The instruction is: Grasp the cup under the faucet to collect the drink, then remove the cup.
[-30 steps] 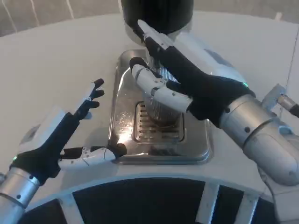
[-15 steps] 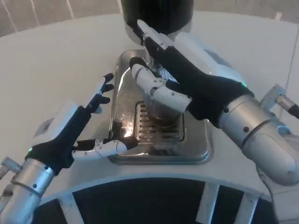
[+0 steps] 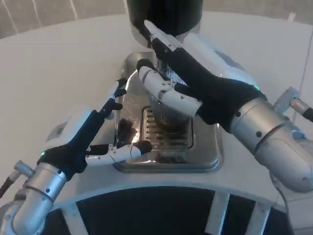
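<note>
A ribbed clear cup [image 3: 165, 116] stands on the slotted grate of a shiny steel drip tray [image 3: 205, 152], below the black dispenser [image 3: 164, 14] at the top. My right hand [image 3: 188, 81] wraps around the cup from the right, thumb across its front and fingers reaching up toward the dispenser's base, where the faucet is hidden. Over the tray's left rim hovers my left hand [image 3: 93, 134], fingers spread and holding nothing, its thumb above the tray's front left corner.
The white round table [image 3: 58, 63] spreads to the left and behind the tray. A dark curved edge with white struts [image 3: 146, 210] runs along the front. A silver fitting [image 3: 293, 103] sits at the right.
My left hand has moved right and forward, from the bare table to the tray's left rim. The right hand and cup have stayed put.
</note>
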Controlling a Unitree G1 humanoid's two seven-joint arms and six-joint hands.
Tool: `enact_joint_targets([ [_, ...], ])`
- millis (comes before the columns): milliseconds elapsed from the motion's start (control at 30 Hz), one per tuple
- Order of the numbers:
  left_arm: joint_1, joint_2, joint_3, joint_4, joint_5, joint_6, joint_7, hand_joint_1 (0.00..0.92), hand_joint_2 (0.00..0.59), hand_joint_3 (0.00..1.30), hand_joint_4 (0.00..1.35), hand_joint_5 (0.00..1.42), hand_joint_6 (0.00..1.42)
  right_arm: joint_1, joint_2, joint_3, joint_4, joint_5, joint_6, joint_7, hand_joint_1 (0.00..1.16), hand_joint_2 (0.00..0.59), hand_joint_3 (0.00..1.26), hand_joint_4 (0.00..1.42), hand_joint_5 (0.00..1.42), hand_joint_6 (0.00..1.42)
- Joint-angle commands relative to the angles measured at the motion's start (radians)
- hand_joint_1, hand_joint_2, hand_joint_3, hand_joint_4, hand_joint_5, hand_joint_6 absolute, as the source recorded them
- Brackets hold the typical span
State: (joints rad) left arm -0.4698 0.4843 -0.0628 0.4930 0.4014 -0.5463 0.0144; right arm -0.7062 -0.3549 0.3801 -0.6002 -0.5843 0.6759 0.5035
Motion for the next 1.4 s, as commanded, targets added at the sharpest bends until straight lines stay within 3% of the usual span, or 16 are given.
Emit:
enact_joint_targets([
  [33,-0.012,-0.005,-0.013,0.029,0.008,-0.006,0.018,0.3,0.051,0.0,0.0,0.21,0.3,0.02,0.002,0.029,0.019,0.023,-0.006,0.052,0.0,0.586,0.0,0.0,0.0,0.0],
  [700,-0.073,-0.018,-0.037,0.091,0.012,0.013,0.035,0.296,0.053,0.0,0.0,0.21,0.3,0.027,0.015,0.026,0.007,0.012,0.002,0.042,0.0,0.586,0.0,0.0,0.0,0.0],
  [1400,-0.056,-0.015,-0.036,0.069,0.004,0.005,0.025,0.284,0.056,0.0,0.0,0.21,0.3,0.142,0.051,-0.044,-0.117,-0.065,-0.05,-0.071,0.0,0.586,0.0,0.0,0.0,0.0],
])
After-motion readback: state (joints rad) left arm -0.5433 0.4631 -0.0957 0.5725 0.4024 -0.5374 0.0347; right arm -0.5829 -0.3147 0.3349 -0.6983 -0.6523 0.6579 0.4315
